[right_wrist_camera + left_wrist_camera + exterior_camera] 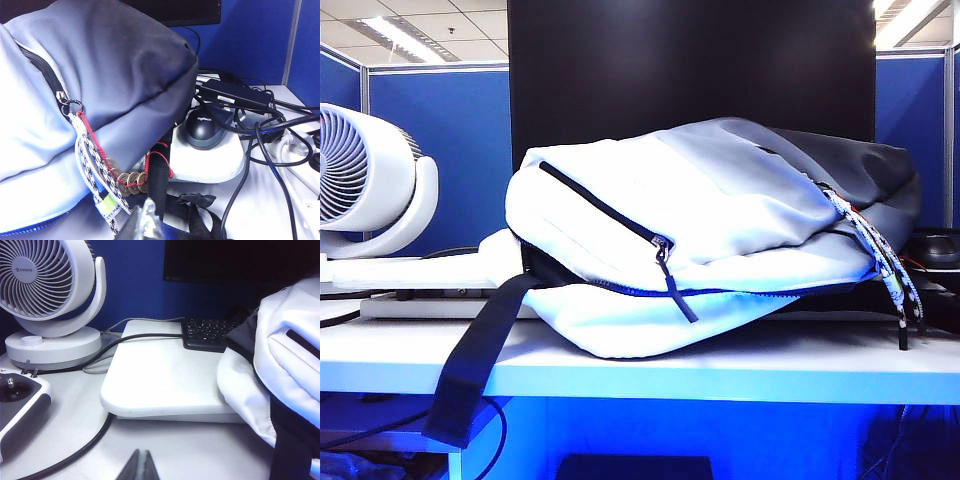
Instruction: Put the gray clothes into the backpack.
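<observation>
Exterior view: large white and pale gray backpack (700, 240) with a darker gray top panel lying on its side across the white bench (740, 372), black zipper pull hanging at its middle, main zipper showing blue lining along the lower seam. Black webbing strap (475, 365) drooping over the bench's front edge. Black-and-white braided cord (885, 265) dangling at the darker end. White round fan (365, 180) standing to the left, just beside the bag's white end. No arm in this view. Gray clothes nowhere visible, possibly already inside the bag, though not tellable from here.

Left wrist view: left end effector (140, 466) low over the bench, fingertips pressed together, holding nothing, apart from the backpack's white end (280, 365). White fan (47, 295) on its round base, a black cable (90, 445) curving across the bench, a flat white riser board (165, 377) with a black keyboard (207, 334) on its far edge.

Right wrist view: right end effector (145, 222) closed and empty, just beside the bag's gray top panel (115, 65). Braided cord (92, 170) with red string and coins hanging from a zipper ring. Dark computer mouse (205, 129) beyond, near a black power adapter (235, 95) and tangled cables.
</observation>
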